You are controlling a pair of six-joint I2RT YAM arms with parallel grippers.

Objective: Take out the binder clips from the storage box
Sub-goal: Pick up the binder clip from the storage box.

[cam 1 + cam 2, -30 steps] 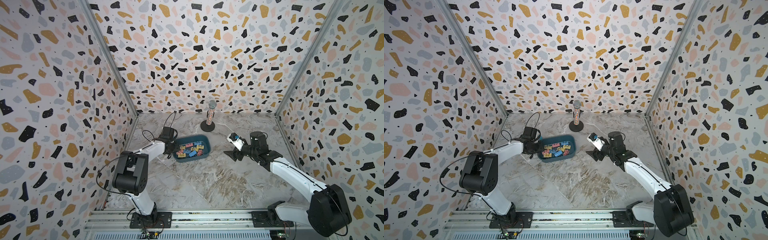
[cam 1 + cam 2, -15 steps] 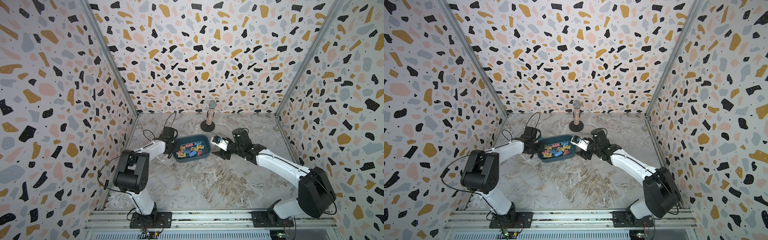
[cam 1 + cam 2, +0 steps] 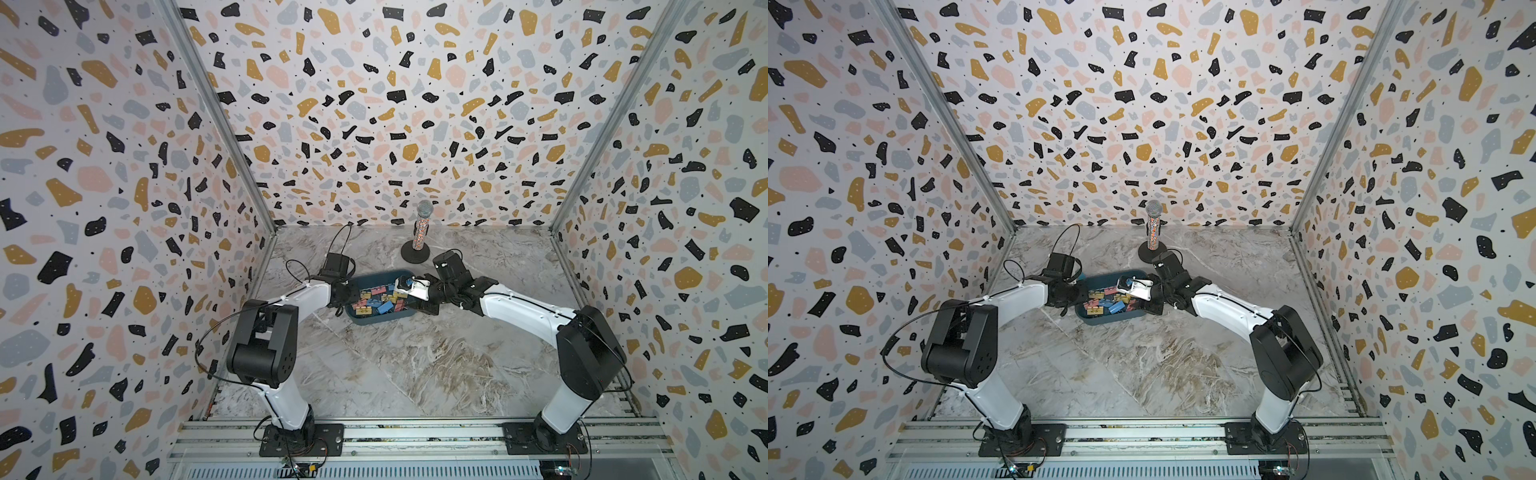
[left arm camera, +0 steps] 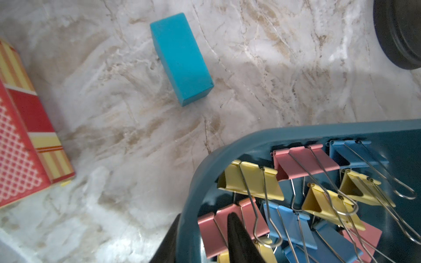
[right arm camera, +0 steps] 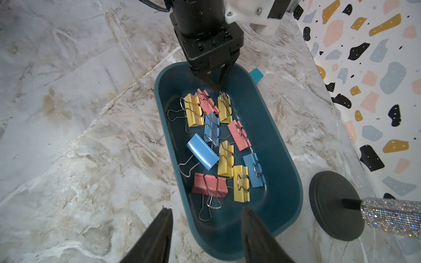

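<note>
While my left gripper (image 5: 216, 86) pinches one end wall of the storage box (image 5: 273, 136) and my right gripper (image 5: 207, 209) hangs open, empty, over the other end, closing could catch the rim or hook tangled wire handles. On the desk (image 5: 91, 136), that one box holds ten binder clips (image 5: 225, 159): four yellow, three pink, three blue.

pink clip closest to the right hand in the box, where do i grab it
Probably the pink clip's body, from above with the right hand: the body rises off the storage box floor, while its thin wire handles lie flat, pointing toward that hand, and give little to pinch.
</note>
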